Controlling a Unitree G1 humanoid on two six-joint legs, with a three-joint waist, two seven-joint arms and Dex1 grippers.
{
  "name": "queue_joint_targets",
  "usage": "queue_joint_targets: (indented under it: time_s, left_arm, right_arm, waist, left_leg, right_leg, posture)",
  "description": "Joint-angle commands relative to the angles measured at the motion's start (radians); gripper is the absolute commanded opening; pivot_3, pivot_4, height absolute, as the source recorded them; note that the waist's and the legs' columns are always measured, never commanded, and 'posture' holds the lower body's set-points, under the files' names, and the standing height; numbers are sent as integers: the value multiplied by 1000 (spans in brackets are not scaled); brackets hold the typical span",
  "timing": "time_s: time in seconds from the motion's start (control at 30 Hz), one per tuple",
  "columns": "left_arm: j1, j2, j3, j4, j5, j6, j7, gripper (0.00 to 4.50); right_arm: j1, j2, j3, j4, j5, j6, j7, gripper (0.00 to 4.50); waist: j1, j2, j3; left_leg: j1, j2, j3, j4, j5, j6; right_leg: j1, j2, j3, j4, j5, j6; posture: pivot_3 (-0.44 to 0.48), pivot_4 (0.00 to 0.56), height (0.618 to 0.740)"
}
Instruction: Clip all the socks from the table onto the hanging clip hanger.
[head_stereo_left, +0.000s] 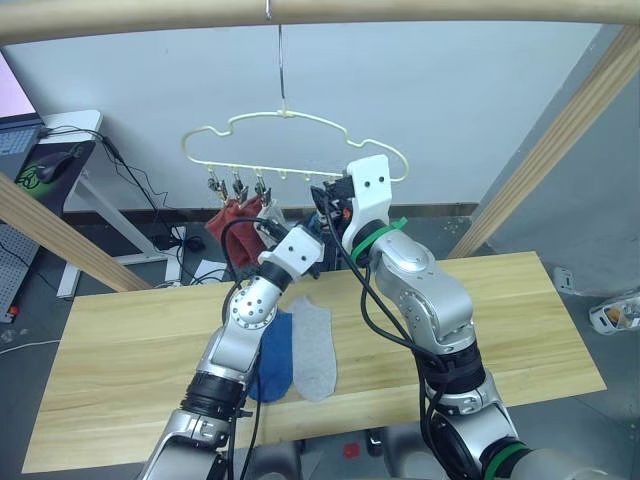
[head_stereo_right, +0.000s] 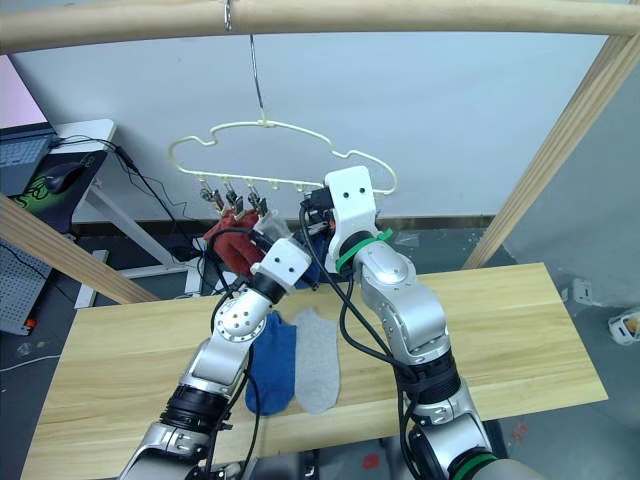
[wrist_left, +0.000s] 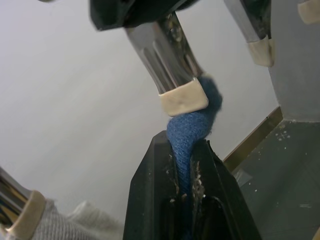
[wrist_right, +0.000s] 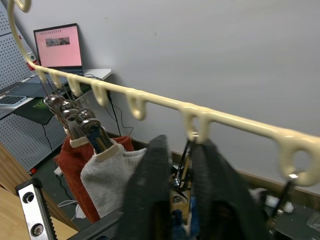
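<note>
While the pale yellow wire clip hanger (head_stereo_left: 290, 140) with its cloud-like outline hangs by its long metal hook from the round wooden pole (head_stereo_left: 320, 14) overhead, you have both arms raised to its row of small metal clips. Your left gripper (wrist_left: 186, 172) has its two black fingers pressed together on a blue fabric sock (wrist_left: 192, 132), whose top edge sits in the mouth of a shiny metal clip (wrist_left: 172, 67). Your right gripper (wrist_right: 179, 165) is up at the same clip, fingers closed around the clip's handles just under the hanger's lower bar. To the robot's left of that spot, a rust red sock (head_stereo_right: 232, 245) and a light grey sock (wrist_right: 107, 172) already hang from neighbouring clips, touching each other. Down on the long light wood plank table (head_stereo_left: 520, 320), another blue sock (head_stereo_right: 270, 362) and another light grey sock (head_stereo_right: 318, 358) lie flat side by side, edges touching, near the front edge between your arms.
</note>
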Motion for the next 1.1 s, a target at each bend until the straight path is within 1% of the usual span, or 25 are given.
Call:
queue_joint_targets:
  time_s: [0.03, 0.07, 0.1, 0.13, 0.23, 0.43, 0.53, 0.77, 1.1]
  left_arm:
    - [-18, -9, 1, -40, -15, -10, 2, 0]
    - [-19, -10, 2, -40, -15, -10, 2, 0]
    - [-20, -10, 4, -40, -16, -10, 2, 0]
    - [-19, -9, 5, -42, -17, -10, 1, 0]
    - [-17, -7, 7, -47, -20, -7, -2, 0]
    - [-13, 1, 7, -45, -31, -5, -14, 0]
    - [-3, 1, 11, -60, -73, -3, -50, 842]
    - [30, 18, -5, -102, -90, 40, -107, 2908]
    - [89, 30, 4, -174, -136, 103, -166, 2908]
  right_arm:
    - [-5, 29, 1, -64, 18, -30, -1, 2371]
    - [-5, 30, 0, -64, 18, -29, -3, 2732]
    - [-6, 31, -1, -64, 18, -28, -4, 3001]
    - [-8, 30, -3, -64, 17, -29, -6, 3489]
    - [-12, 29, -8, -63, 15, -31, -8, 4272]
    - [-2, 13, -16, -86, 23, -24, 5, 4272]
    - [9, 7, -12, -101, 28, -11, 13, 4317]
    - [29, -15, -1, -142, 31, 43, 35, 4317]
    - [93, -66, 21, -269, 20, 126, 36, 4317]
  waist:
    - [0, 0, 0]
    - [0, 0, 0]
    - [0, 0, 0]
    - [0, 0, 0]
    - [0, 0, 0]
    - [1, 0, 0]
    - [1, 0, 0]
    - [1, 0, -1]
    - [1, 0, -1]
  left_leg:
    - [0, 0, 0, 0, 0, 0]
    - [0, 0, 0, 0, 0, 0]
    - [0, 0, 0, 0, 0, 0]
    - [0, 0, 0, 0, 0, 0]
    - [0, 0, 0, 1, 0, 0]
    - [0, 0, 0, 1, 0, 0]
    - [0, 0, 0, 1, 0, 0]
    - [0, 0, 0, 2, 0, 0]
    - [0, -1, 0, 6, 0, 0]
  right_leg:
    - [0, 0, 0, 0, 0, 0]
    - [0, 0, 0, 0, 0, 0]
    - [0, 0, 0, 0, 0, 0]
    - [0, 0, 0, 0, 0, 0]
    - [0, 0, 0, 0, 0, 0]
    - [0, 0, 0, 1, 0, 0]
    - [0, 0, 0, 1, 0, 0]
    - [0, 0, 0, 1, 0, 0]
    - [0, 0, 0, 7, 0, 0]
  posture:
    - [-154, 238, 740]
    - [-154, 238, 740]
    - [-154, 238, 740]
    - [-154, 238, 740]
    - [-153, 233, 740]
    - [-156, 232, 740]
    - [-156, 232, 740]
    - [-155, 226, 740]
    - [-160, 221, 740]
